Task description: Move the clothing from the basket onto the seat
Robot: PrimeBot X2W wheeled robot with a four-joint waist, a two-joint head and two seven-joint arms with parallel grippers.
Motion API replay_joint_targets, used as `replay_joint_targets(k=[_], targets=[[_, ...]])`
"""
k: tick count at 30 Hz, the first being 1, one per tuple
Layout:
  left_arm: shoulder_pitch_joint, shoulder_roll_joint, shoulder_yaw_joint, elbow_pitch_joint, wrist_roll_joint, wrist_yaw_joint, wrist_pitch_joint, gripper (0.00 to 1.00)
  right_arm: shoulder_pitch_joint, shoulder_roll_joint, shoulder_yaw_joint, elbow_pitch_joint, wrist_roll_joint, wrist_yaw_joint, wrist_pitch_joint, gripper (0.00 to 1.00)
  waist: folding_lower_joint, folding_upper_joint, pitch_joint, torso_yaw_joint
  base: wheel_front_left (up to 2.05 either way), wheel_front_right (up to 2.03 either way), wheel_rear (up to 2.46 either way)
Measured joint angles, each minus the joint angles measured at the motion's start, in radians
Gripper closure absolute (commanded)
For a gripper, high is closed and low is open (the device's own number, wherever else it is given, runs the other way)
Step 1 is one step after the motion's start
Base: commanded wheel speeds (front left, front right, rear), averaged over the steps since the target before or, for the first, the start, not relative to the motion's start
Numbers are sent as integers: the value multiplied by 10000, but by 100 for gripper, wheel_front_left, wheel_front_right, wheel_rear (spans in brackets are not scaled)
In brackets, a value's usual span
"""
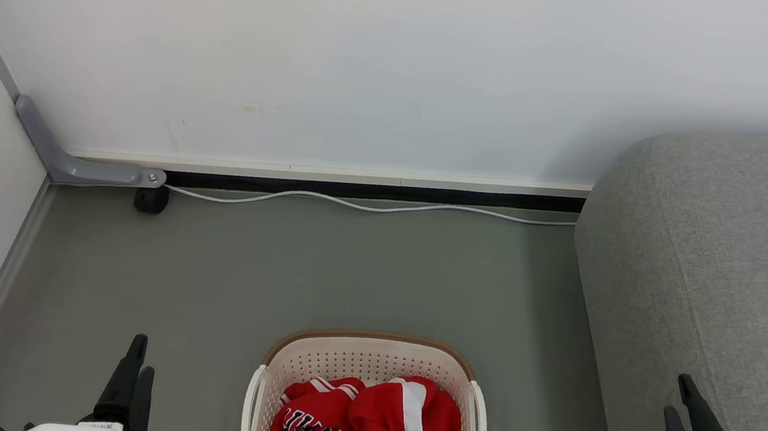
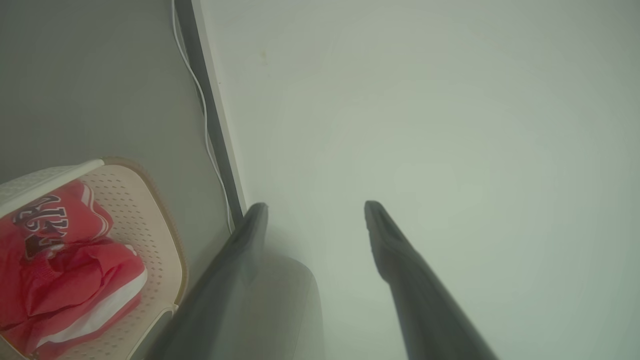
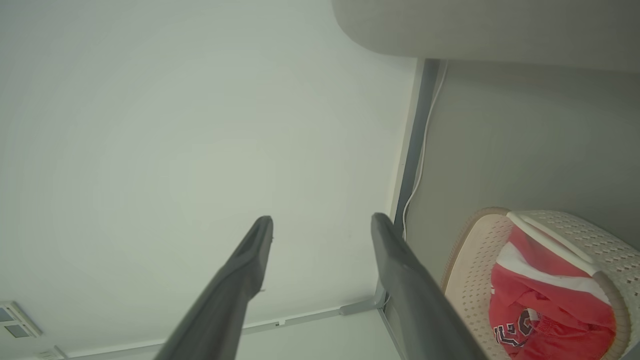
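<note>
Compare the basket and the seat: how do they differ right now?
The basket is cream perforated plastic with a brown rim; the seat is grey woven fabric. The basket is far smaller than the seat. The basket holds the red clothing; the visible part of the seat bears none. Both have rounded outlines.

Basket point(image 1: 369, 360): oval cream plastic w/ perforated walls, brown rim, white side handles. Sits upright on the floor, roughly halfway btwn the left gripper point(image 1: 142, 354) jaws and the right gripper point(image 1: 677, 395) jaws, apart from both. Clothing point(image 1: 373, 421) is a crumpled bright red heap inside it, white stripe trim showing on top, black+white lettering on the side nearer the left jaws. Seat point(image 1: 741, 281) = big grey woven-fabric thing w/ a rounded corner and a stitched seam, just past the right jaws and stretching on beyond them, well apart from the left jaws.
</note>
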Motion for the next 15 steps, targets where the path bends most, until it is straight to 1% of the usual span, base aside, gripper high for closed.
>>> replay_joint_targets(k=[7, 15], targets=[[-283, 84, -224, 69, 282, -2, -261, 0, -292, -209, 339, 33, -278, 0, -284, 0, -2, 0, 45, -10, 0, 0, 0], [-426, 134, -249, 121, 1267, -2, -468, 0, -631, -456, 825, 224, -734, 0, -581, 0, -2, 0, 83, -23, 0, 0, 0]])
